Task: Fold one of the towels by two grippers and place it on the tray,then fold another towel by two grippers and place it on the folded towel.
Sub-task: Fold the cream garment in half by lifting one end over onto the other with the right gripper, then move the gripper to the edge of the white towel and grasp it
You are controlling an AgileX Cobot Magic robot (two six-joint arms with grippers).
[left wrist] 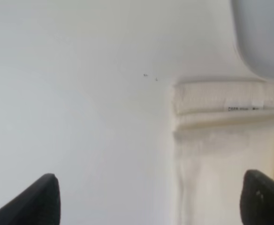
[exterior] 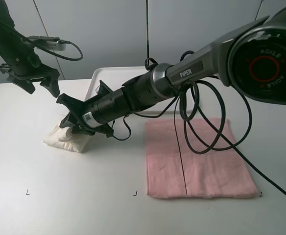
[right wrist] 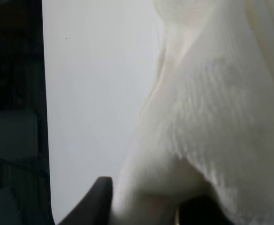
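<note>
**Hands.** The right hand (exterior: 69, 128) reached across the counter (exterior: 74, 205) to about 9 o'clock and was closed on the cream towel (exterior: 67, 141). The right wrist view showed pile bunched up against one finger (right wrist: 97, 197). The left hand (exterior: 42, 92) hung above the counter at about 10 o'clock, spread wide and holding nothing. In its own view the cream towel lay under one fingertip only.

**Task items.** The cream towel sat as a small folded bundle at 9 o'clock, touching the counter, with one part raised in the right hand. The tray (exterior: 117, 77) lay at 12 o'clock, beyond the right arm, and what showed of it held nothing. The pink towel (exterior: 206, 161) lay flat and unfolded at 4 o'clock, well apart from both hands.

**Step in hand – judgement.** The bundle appeared ready to go to the tray. The grip should take in all the folded layers, not just the top one. The left hand would do best to close on the free edge, so the fold does not spill open on the lift. The bundle should clear the tray rim before it is lowered. The right arm's cable (exterior: 181, 161) lay across the pink towel – a swing toward the tray could drag that cloth.

**Surface and room.** The counter was white and matte, with small dark corner marks (exterior: 28, 192) toward 6 o'clock. Behind it stood pale grey wall panels with a dark vertical seam (exterior: 147, 29).
</note>
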